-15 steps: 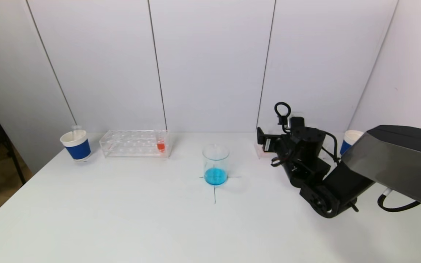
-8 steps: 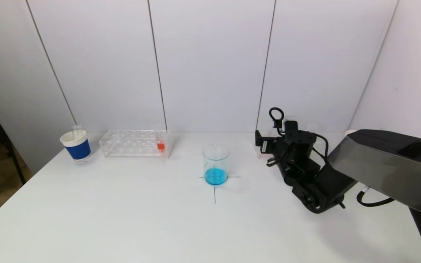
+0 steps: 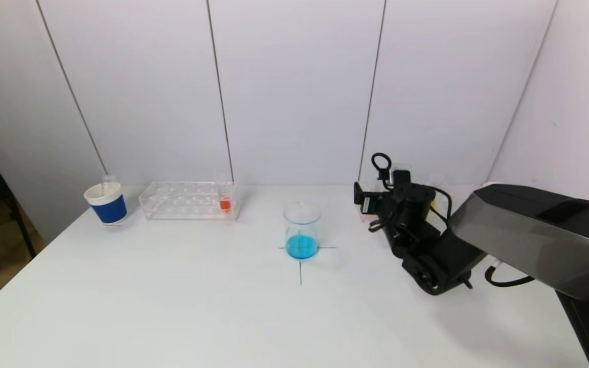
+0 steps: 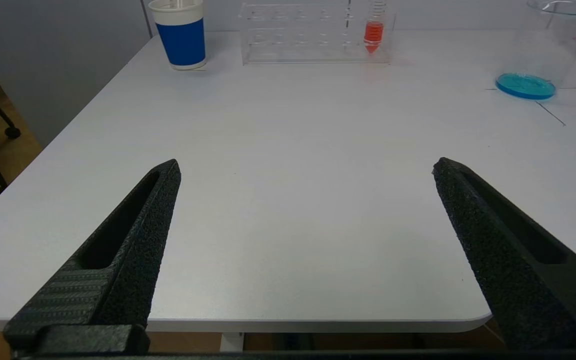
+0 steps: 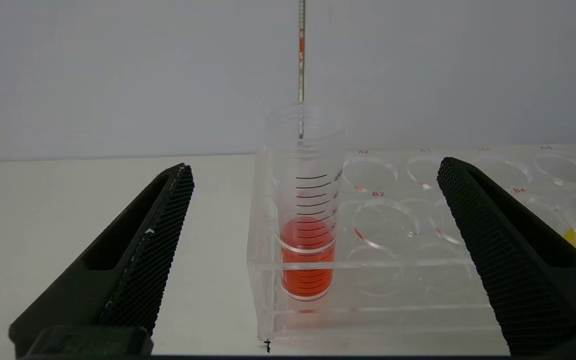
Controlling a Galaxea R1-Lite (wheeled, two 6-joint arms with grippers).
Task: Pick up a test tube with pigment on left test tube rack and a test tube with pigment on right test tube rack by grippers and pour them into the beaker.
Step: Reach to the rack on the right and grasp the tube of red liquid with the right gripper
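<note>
The right end effector stands wide open and empty, its two fingers flanking the red-filled test tube, which sits straight ahead at the frame's centre, upright in the corner hole of the right test tube rack. The tube's long axis is vertical. Rack holes read A2 and B2; the tube carries graduation lines. The left end effector, also open, hangs well above the table, well apart from the left test tube rack. The beaker sits mid-frame in the head view.
</note>
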